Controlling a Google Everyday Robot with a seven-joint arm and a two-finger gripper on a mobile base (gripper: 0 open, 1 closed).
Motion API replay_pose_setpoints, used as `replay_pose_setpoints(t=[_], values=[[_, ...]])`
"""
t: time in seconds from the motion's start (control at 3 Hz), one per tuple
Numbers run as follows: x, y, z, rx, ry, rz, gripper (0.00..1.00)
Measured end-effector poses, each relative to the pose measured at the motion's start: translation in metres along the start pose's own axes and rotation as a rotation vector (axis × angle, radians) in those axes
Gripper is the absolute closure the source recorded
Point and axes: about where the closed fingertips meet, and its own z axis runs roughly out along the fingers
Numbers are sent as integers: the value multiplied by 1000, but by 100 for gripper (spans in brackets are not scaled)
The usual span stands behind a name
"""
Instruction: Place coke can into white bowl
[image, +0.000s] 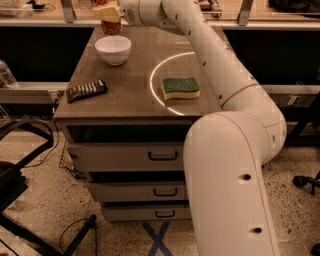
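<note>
1. You are looking at a grey-brown tabletop (135, 85) on a drawer unit (125, 156). A thin bright ring of light (152, 82) lies across its right half.
2. The floor (45, 200) is pale and speckled. A blue X (157, 240) is taped in front of the drawers, and black cables (75, 234) trail at the left. Dark shelving runs behind the table, with a plastic bottle (6, 75) at the left edge.
3. A green and yellow sponge (180, 87) sits inside the ring. A dark remote control (87, 90) lies near the front left corner, well apart from the sponge.
4. The white bowl (113, 49) stands upright at the back left of the tabletop, and what you can see of its inside is plain white.
5. All three drawers are pushed in, so their contents are hidden from you.
6. The white arm (220, 70) reaches from the lower right over the table to the far left corner.
7. There the gripper (109, 12) is clamped around the coke can (111, 26), whose red lower part shows beneath the fingers.
8. The can is just beyond the bowl's far rim, apart from the bowl and not inside it.
</note>
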Motion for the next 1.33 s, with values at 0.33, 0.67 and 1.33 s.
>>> replay_pose_setpoints(t=[0.33,0.67,1.33], values=[[13,14,12,-61,30,37,100],[29,20,25,-97,51,77,100],[51,3,33,-75,64,118,100]])
